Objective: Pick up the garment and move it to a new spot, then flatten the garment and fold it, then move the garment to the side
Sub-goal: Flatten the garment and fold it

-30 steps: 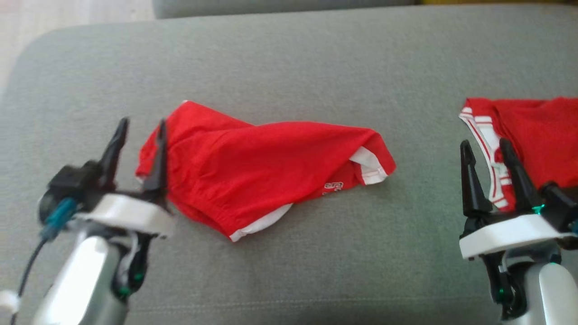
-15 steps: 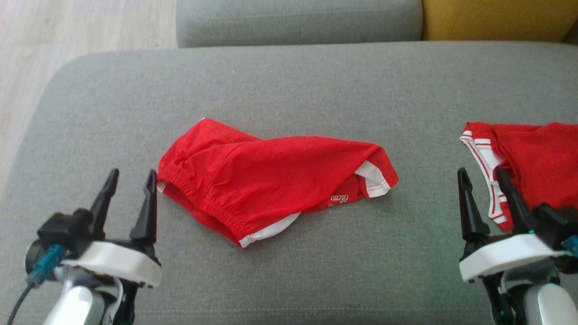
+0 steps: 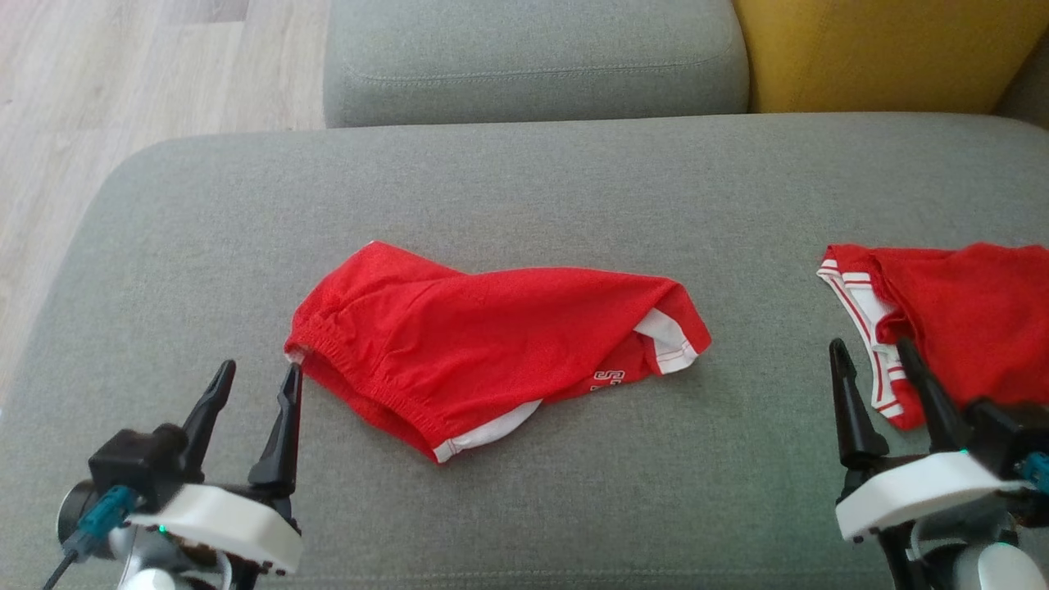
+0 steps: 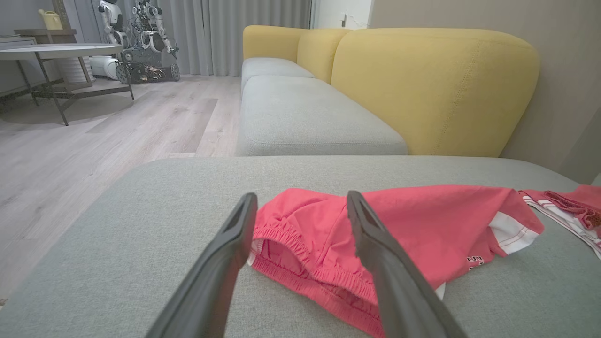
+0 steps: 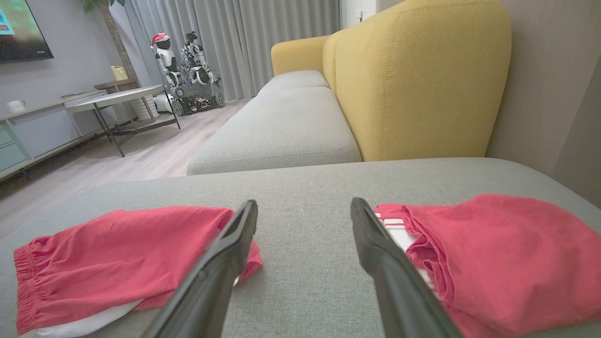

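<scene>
Farthest to the left, pale wooden floor (image 3: 123, 74) runs past the rounded edge of the grey seat cushion (image 3: 524, 180) that carries everything else. The left gripper (image 3: 259, 367) sits at the lower left of the head view, over the cushion's near left part. Its two dark fingers are spread wide with nothing between them. Its inner fingertip is just beside the gathered waistband corner of the garment (image 3: 492, 336). From the left wrist view, the left gripper (image 4: 301, 196) looks straight at that elastic waistband, which shows in the gap between the fingers.

The garment (image 4: 422, 220) is a pair of red shorts with white trim. It lies loosely bunched near the middle of the cushion, with the waistband toward the left and a white-edged leg opening toward the right. Small white lettering shows near its lower right hem.

Bare grey fabric separates it from the right gripper (image 3: 869, 344), at the lower right. Its jaws are likewise fully apart and empty. In the right wrist view, the right gripper (image 5: 304, 203) frames bare cushion, with the garment (image 5: 117, 249) off to one side.

A second red piece (image 3: 967, 319), with red-and-white striped trim, lies at the far right edge, just beyond the right gripper's outer finger. Behind the cushion stand another grey seat (image 3: 533, 57) and a yellow backrest (image 3: 860, 49).
</scene>
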`<state>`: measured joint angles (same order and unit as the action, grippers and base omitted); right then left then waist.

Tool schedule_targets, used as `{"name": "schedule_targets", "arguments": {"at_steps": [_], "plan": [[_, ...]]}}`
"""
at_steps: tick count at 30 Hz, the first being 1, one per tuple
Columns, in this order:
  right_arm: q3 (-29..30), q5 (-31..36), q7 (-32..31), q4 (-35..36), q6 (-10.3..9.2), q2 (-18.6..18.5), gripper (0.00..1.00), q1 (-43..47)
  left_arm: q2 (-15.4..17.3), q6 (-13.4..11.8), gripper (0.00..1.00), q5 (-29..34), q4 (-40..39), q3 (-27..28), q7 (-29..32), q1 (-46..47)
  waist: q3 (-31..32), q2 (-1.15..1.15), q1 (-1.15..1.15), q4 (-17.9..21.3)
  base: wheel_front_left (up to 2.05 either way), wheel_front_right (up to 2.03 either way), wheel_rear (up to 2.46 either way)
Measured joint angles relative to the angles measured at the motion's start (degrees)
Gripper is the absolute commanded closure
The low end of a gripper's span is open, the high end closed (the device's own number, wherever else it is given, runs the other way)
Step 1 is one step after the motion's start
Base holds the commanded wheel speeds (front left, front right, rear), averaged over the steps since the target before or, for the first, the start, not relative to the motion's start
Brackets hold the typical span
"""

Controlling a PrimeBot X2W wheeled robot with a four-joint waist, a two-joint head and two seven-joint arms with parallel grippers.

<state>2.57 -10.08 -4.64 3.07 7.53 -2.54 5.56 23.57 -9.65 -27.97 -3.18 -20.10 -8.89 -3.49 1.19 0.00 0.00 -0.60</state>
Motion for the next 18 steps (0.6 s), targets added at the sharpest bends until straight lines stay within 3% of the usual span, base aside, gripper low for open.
{"name": "schedule_targets", "arguments": {"at_steps": [18], "plan": [[0.11, 0.01, -0.51, 0.9, 0.0, 0.0, 0.0, -0.01, 0.36, -0.99, 0.0, -0.54, -0.26, 0.0, 0.05, 0.0, -0.12, 0.0, 0.0, -0.16, 0.0, 0.0, 0.0]]}}
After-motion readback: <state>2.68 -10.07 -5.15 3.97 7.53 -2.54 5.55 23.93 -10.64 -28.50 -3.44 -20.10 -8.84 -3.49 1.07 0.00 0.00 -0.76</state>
